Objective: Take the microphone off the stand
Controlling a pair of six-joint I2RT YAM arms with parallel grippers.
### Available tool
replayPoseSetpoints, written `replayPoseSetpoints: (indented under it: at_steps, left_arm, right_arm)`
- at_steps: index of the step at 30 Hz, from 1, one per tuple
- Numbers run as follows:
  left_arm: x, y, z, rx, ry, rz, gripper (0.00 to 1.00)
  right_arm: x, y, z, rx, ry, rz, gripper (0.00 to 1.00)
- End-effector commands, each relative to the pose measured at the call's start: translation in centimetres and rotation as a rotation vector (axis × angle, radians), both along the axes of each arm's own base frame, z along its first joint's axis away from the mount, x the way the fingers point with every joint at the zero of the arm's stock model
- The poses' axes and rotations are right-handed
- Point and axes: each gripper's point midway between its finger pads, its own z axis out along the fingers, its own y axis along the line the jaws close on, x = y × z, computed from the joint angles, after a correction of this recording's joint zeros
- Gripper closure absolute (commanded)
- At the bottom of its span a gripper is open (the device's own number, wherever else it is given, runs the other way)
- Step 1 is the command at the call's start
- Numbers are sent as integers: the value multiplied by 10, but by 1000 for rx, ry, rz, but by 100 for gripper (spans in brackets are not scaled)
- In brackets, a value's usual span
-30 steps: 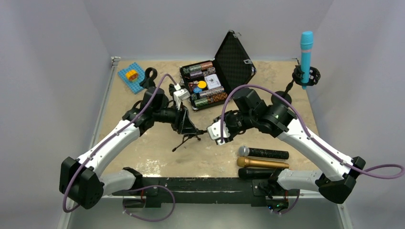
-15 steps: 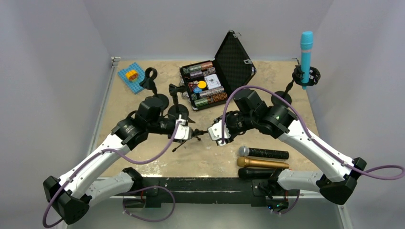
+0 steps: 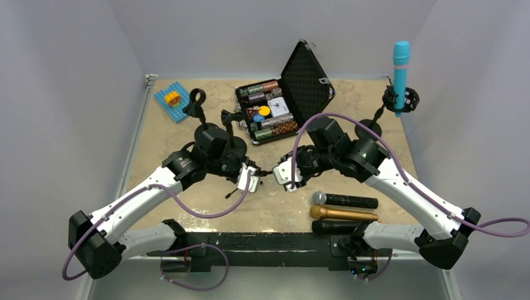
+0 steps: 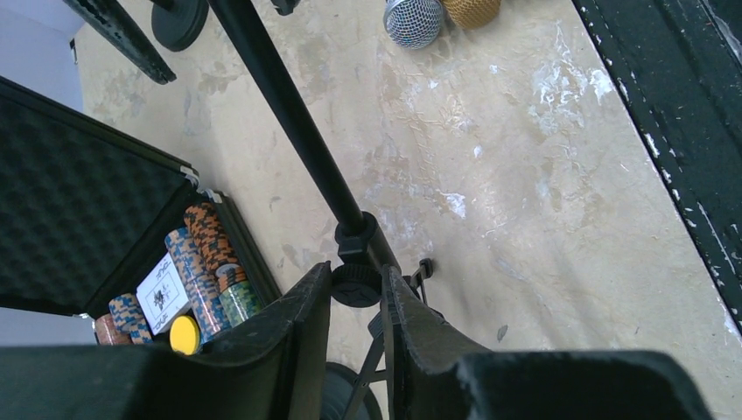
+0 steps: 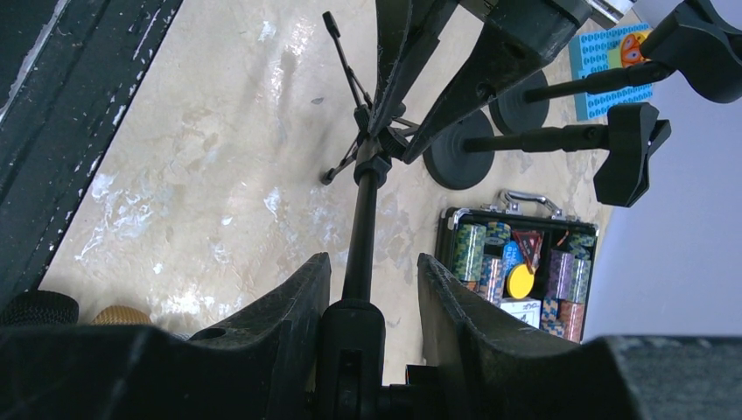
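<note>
Back left: blue mat (image 3: 172, 98); two round-base stands (image 3: 197, 103) just right of it. Centre back: open case (image 3: 275, 109), close behind both grippers. Left gripper (image 3: 249, 179) is closed on the tripod (image 4: 354, 236) hub; right gripper (image 3: 284, 173) clamps its pole top. Three mics (image 3: 350, 200) lie by the front edge. Blue mic (image 3: 400, 65) stands upright in its stand (image 3: 400, 100) in the back right corner, by the wall. Bare surface (image 3: 356, 94) left of it.

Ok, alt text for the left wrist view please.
The left hand grips the hub of a black tripod stand, whose pole slants up-left over a beige table. An open case of poker chips sits at frame left; a silver microphone head and a gold microphone head show at top.
</note>
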Motion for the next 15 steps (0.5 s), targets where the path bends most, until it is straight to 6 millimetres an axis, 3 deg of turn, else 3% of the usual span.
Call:
replayPoseSetpoints:
  at_steps: [1,4,7,11,15]
  left_arm:
    - [5,-7,10,-10,-58,-38,70]
    - [6,-6,7,1,-36,-19,80]
    - [10,-8,14,-15,61,63,100]
    - [4,-14,28,-42,366,216,100]
    - [-3,-20,31,-84,789,382,100]
  right_arm:
    - [-2,10,14,72,-27,30,100]
    - [-3,9,13,71,-28,30,100]
    - [-3,7,12,70,-31,28,100]
    - [-3,6,14,70,-45,30,100]
    - [0,4,14,62,-65,26,100]
